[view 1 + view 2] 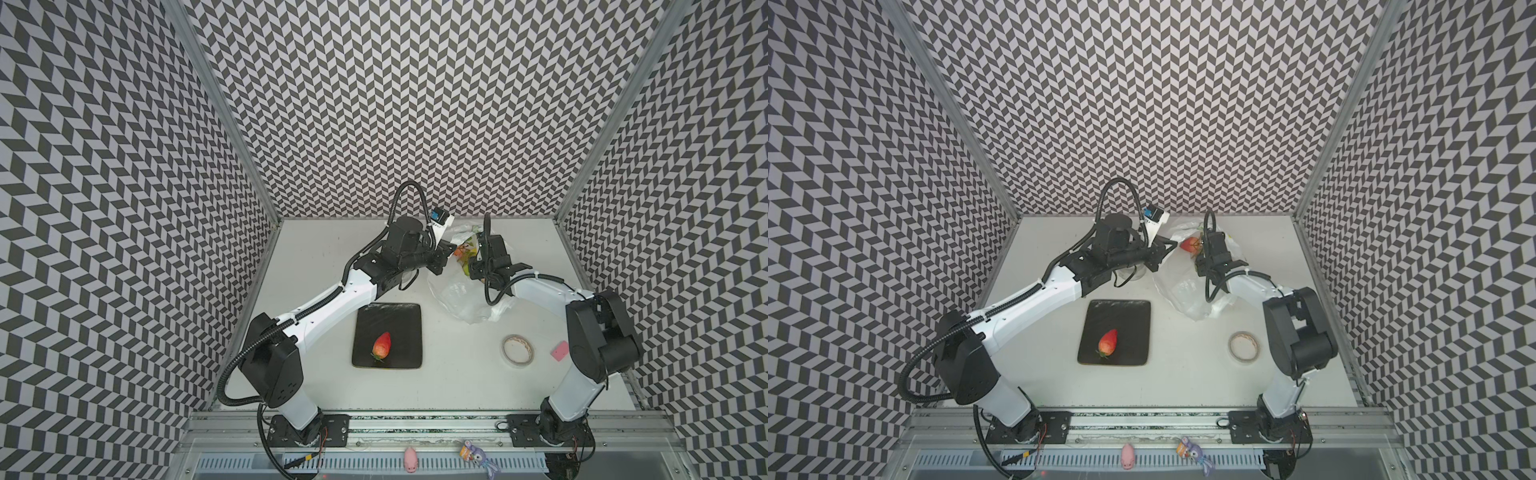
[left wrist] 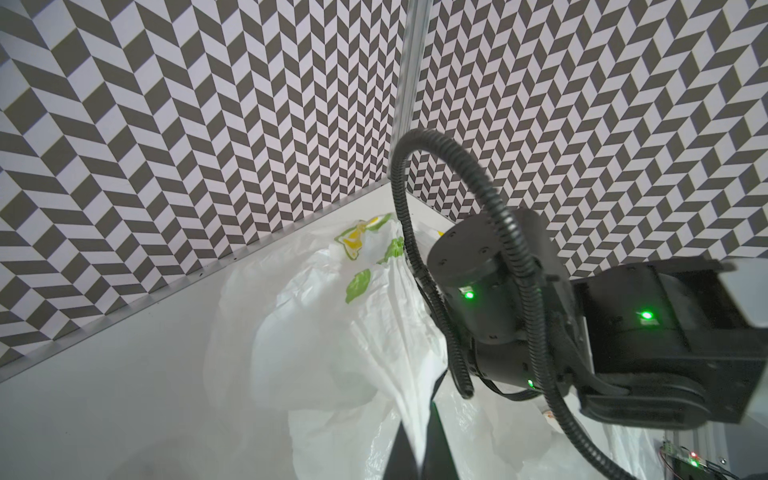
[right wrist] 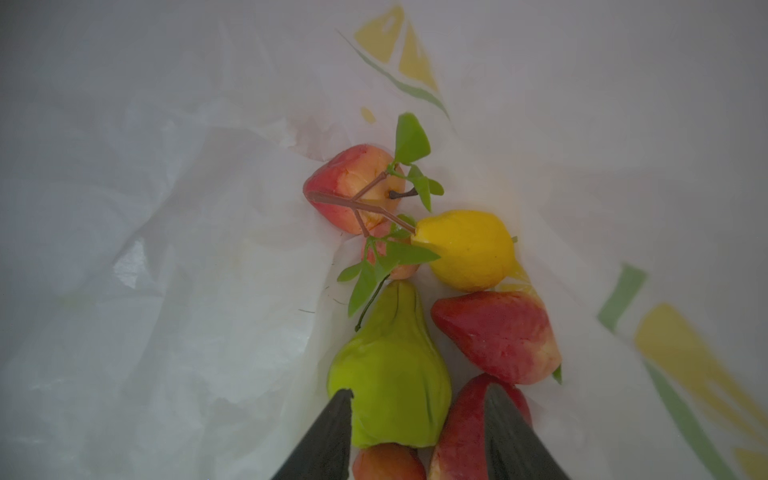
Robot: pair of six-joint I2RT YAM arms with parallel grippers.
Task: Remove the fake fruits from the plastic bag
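The plastic bag (image 1: 461, 299) (image 1: 1183, 295) lies at the back right of the table. My left gripper (image 2: 417, 436) is shut on a fold of the bag's rim (image 2: 332, 332) and holds it up. My right gripper (image 3: 419, 390) is open inside the bag (image 3: 166, 208), its fingertips either side of a green pear-shaped fruit (image 3: 390, 365). Round it lie a yellow lemon (image 3: 469, 249), two red strawberries (image 3: 498, 336) (image 3: 457, 432) and pink-orange round fruits with leaves (image 3: 353, 187). One strawberry (image 1: 382, 345) (image 1: 1108, 343) rests on the black plate (image 1: 399, 320).
A roll of tape (image 1: 517, 351) (image 1: 1244, 347) and a small pink piece (image 1: 559, 350) lie at the right front. A pink pig toy (image 1: 411, 459) and a purple toy (image 1: 478, 455) sit on the front rail. Patterned walls close in three sides.
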